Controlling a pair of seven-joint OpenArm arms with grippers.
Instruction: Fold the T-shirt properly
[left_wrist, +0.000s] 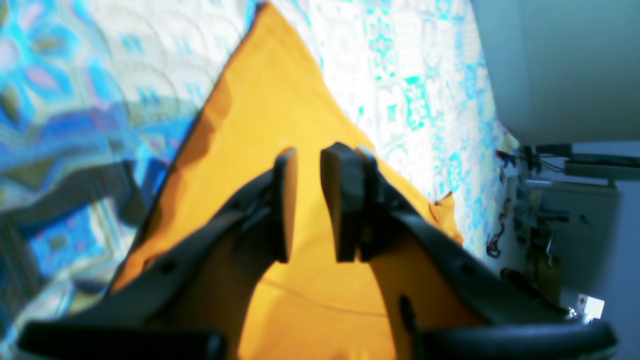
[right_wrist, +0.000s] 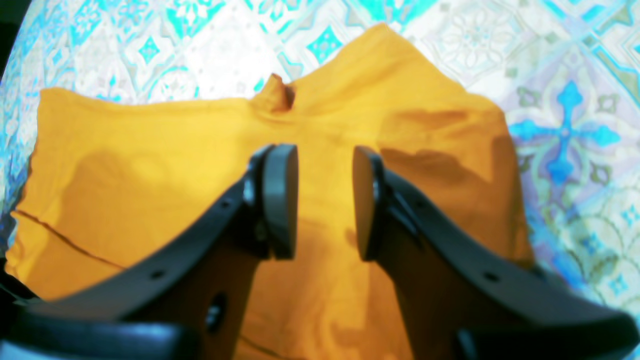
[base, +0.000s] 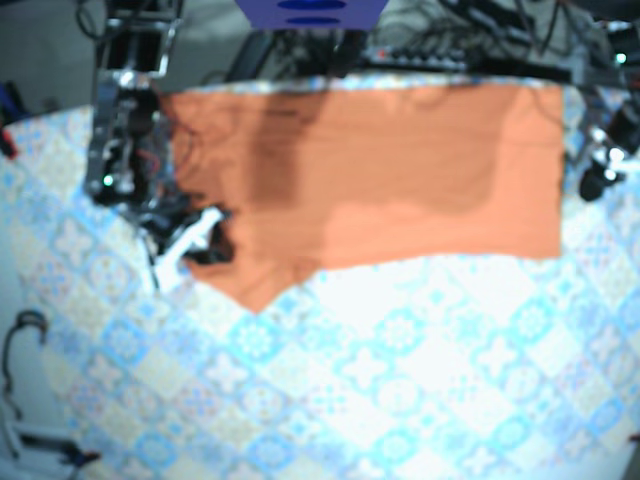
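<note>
The orange T-shirt (base: 400, 170) lies spread as a wide band along the far side of the patterned tablecloth (base: 380, 380), with a pointed flap hanging toward the front at its left end. In the base view my right gripper (base: 208, 245) sits at that left end, over the shirt's edge. Seen from the right wrist, the right gripper (right_wrist: 322, 205) is open above the wrinkled shirt (right_wrist: 150, 165), holding nothing. My left gripper (left_wrist: 312, 205) is open with a narrow gap over the shirt (left_wrist: 270, 100). In the base view the left gripper (base: 600, 172) is just past the shirt's right edge.
Cables and dark equipment (base: 470, 45) crowd the far edge of the table. A pale grey wall or box (left_wrist: 555, 65) and hanging cables (left_wrist: 500, 235) stand beyond the table's edge in the left wrist view. A cable loop (base: 22, 335) lies at the near left.
</note>
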